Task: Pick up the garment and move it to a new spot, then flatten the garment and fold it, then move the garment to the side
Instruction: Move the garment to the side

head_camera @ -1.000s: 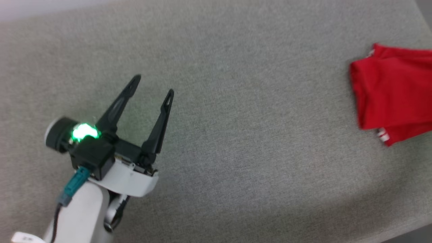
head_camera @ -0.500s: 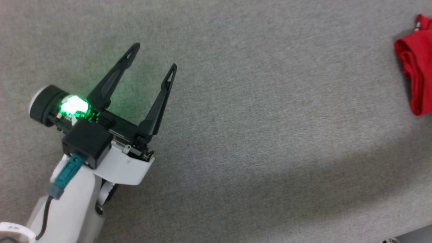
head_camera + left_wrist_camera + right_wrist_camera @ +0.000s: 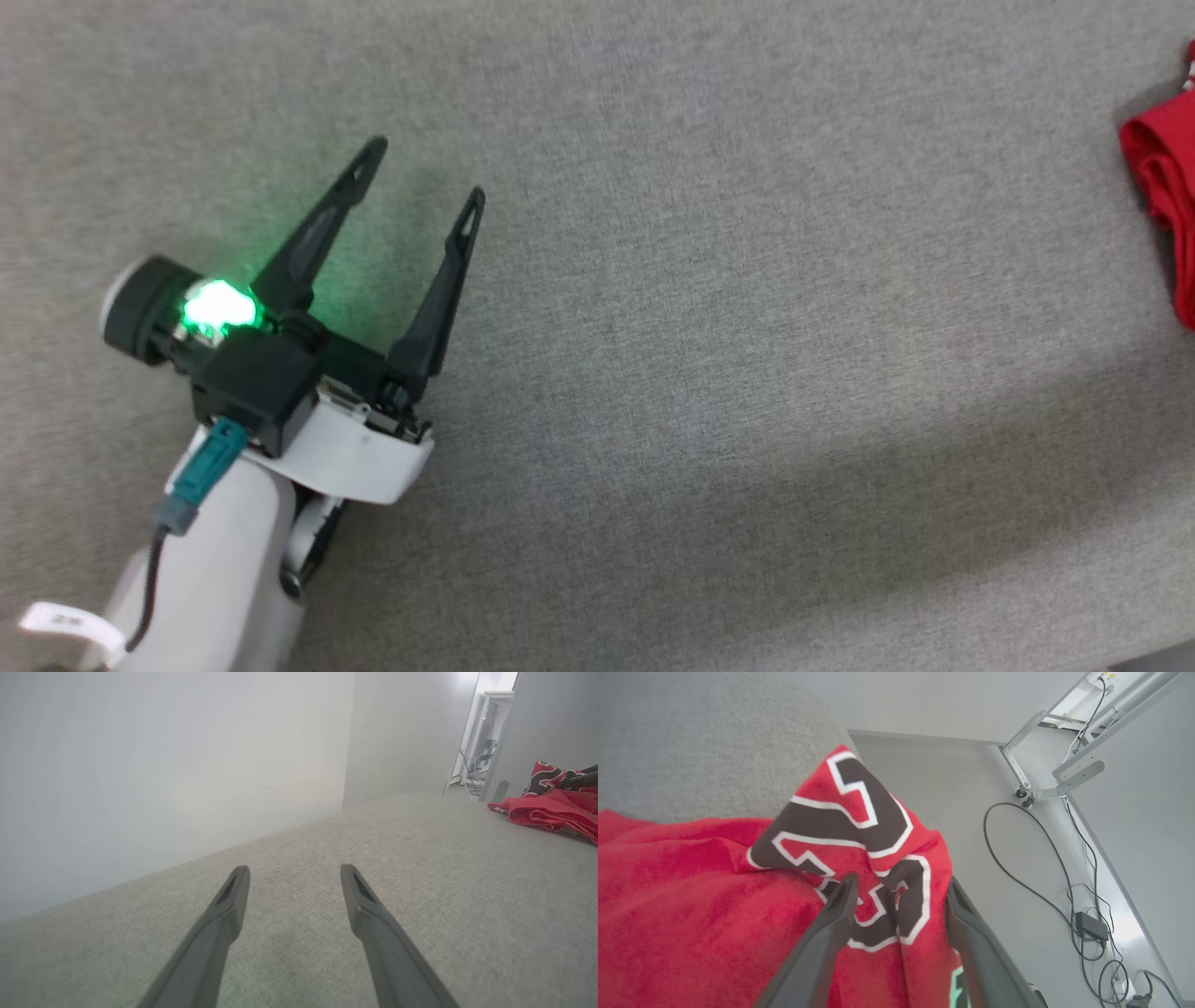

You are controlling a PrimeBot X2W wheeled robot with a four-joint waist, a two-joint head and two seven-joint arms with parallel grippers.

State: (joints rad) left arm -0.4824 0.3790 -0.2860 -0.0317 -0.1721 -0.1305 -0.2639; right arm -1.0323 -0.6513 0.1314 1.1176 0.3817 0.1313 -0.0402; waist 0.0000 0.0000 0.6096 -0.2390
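The red jersey-style garment with a black number outlined in white lies bunched at the far right edge of the grey fabric-covered worktop. It is well apart from the left end effector. That end effector has two long dark fingers standing wide open and empty above the bare cloth, and a green light glows at its wrist.

In the left wrist view, the open left end effector points across the worktop towards a pale wall, and the garment is heaped at the right.

In the right wrist view, the right end effector has its fingers spread apart, not clamped. A raised fold of the garment showing the number sits between them. Beyond the worktop edge, black cables trail on the pale floor.
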